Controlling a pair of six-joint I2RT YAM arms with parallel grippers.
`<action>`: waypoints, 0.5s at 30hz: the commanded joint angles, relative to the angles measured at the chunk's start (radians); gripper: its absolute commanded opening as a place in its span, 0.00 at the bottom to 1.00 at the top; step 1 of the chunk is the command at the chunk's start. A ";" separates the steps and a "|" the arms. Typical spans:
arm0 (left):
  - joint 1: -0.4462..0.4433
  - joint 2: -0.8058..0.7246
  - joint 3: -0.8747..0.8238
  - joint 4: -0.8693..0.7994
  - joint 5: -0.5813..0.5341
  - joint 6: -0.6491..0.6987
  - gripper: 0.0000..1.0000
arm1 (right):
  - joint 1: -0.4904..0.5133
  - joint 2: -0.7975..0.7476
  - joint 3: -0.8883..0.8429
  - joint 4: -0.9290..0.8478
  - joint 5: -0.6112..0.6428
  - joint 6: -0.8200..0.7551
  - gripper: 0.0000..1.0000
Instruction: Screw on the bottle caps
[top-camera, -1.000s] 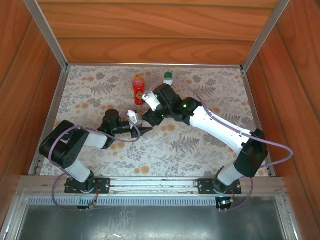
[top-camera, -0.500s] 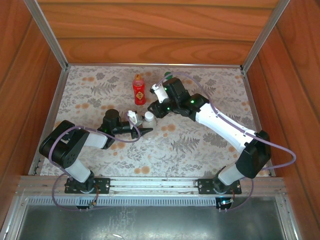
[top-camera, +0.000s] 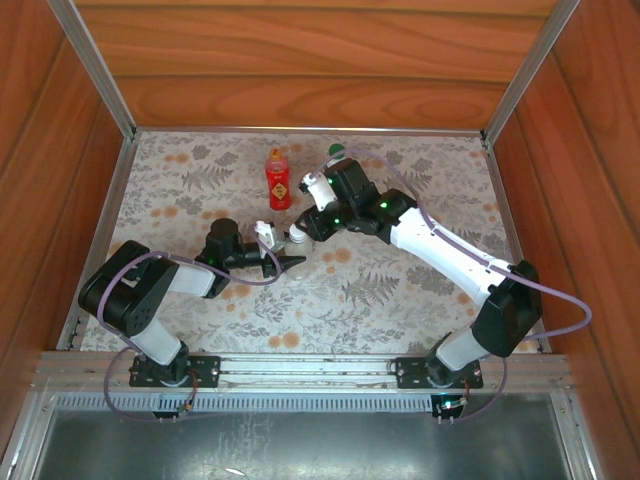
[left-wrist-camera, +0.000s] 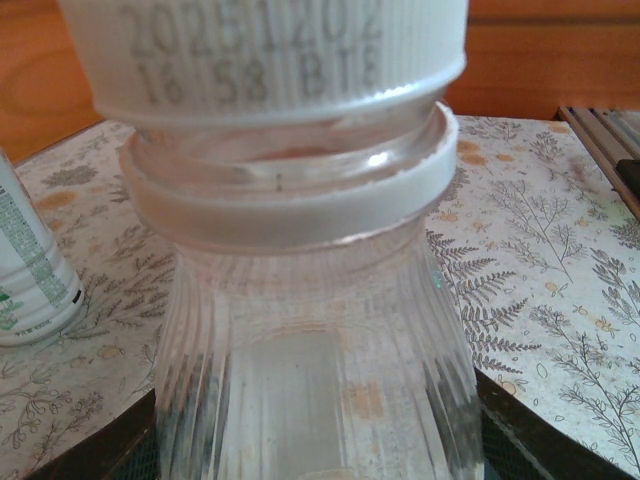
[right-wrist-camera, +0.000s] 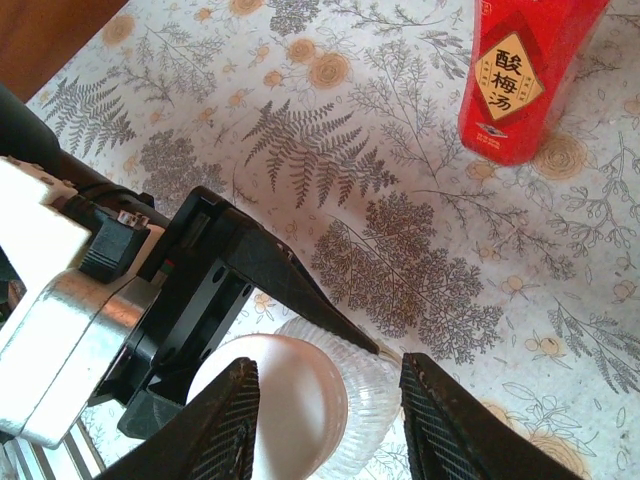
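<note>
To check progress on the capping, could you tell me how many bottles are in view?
3. A red bottle stands at the back; a green-capped bottle right of it, partly hidden by the right arm; a short clear bottle between the arms.

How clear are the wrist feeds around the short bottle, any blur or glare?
Left wrist: the short clear bottle is very close and soft, with glare on its neck, though the print on the white cap is legible. Right wrist: the cloth and the red bottle label are crisp, the cap looks washed out.
</note>
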 joint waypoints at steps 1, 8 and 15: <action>-0.010 0.031 -0.009 -0.083 0.036 -0.031 0.50 | -0.004 -0.019 -0.017 -0.028 -0.018 -0.004 0.41; -0.008 0.036 -0.004 -0.083 0.037 -0.037 0.50 | -0.003 -0.035 -0.033 -0.024 -0.020 -0.003 0.44; -0.005 0.036 -0.004 -0.083 0.038 -0.039 0.50 | -0.003 -0.035 -0.046 -0.026 -0.039 0.000 0.45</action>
